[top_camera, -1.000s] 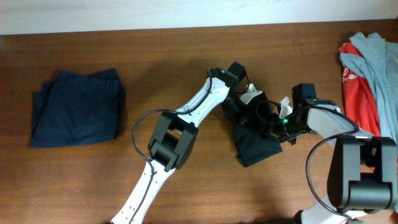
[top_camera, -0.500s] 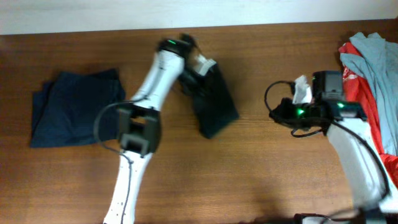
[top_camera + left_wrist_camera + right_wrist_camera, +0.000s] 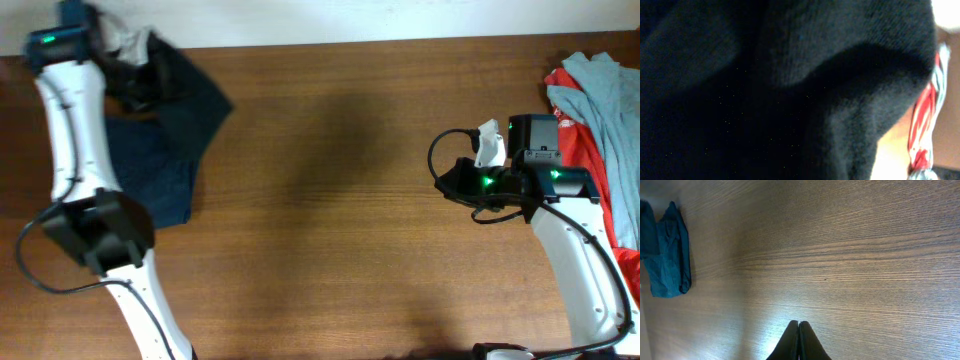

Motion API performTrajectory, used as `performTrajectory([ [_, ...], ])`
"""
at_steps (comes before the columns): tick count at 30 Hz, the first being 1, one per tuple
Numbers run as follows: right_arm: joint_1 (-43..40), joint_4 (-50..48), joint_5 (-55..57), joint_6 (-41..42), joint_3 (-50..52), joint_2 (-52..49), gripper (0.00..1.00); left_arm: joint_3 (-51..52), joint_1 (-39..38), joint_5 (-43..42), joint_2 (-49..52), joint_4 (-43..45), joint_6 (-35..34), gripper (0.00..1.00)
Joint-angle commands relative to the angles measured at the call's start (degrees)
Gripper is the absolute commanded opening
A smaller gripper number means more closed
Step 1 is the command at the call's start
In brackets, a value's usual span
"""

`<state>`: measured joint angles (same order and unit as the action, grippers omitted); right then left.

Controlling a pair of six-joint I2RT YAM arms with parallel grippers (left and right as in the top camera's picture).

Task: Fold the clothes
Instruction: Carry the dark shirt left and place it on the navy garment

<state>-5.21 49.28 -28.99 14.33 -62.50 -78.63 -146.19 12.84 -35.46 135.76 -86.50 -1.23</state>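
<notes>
The left fingers [image 3: 132, 48] are gripping the black T-shirt [image 3: 185, 90], and it's hanging at the desk's [image 3: 330, 200] far-left corner, partly over the folded navy one [image 3: 150, 170]. The right fingers [image 3: 792, 341] are pressing shut on nothing, hovering over bare wood. The red [image 3: 575, 150] and grey-blue [image 3: 610, 85] clothes are sitting heaped at the right edge.

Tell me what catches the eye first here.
The left tool at the far-left back corner holds a black garment hanging over a folded navy one. At the right edge lies a red and grey-blue pile; the right tool is shut above the table.
</notes>
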Motion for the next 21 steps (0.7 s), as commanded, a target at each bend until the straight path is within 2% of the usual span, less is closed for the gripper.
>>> performTrajectory([
  [1, -0.1, -0.2, -0.3, -0.5, -0.3, -0.2, 0.04, 3.5, 5.9, -0.8, 0.2, -0.6, -2.3, 0.01],
  [7, -0.1, -0.2, 2.5, -0.5, -0.3, -0.2, 0.04, 6.7, 9.6, -8.7, 0.2, -1.5, -2.2, 0.01],
  [14, -0.1, 0.1, 2.9, -0.3, -0.3, -0.2, 0.04, 6.7, 5.9, -8.9, 0.1, 2.0, -4.6, 0.01],
  [17, -0.1, 0.9, 2.9, -0.3, -0.3, -0.2, 0.04, 6.7, 4.4, -7.0, 0.1, 3.0, -5.9, 0.01],
  [21, -0.1, 1.5, 2.9, -0.3, -0.3, -0.2, 0.04, 6.7, 3.7, 2.8, 0.1, 1.4, -6.1, 0.01],
])
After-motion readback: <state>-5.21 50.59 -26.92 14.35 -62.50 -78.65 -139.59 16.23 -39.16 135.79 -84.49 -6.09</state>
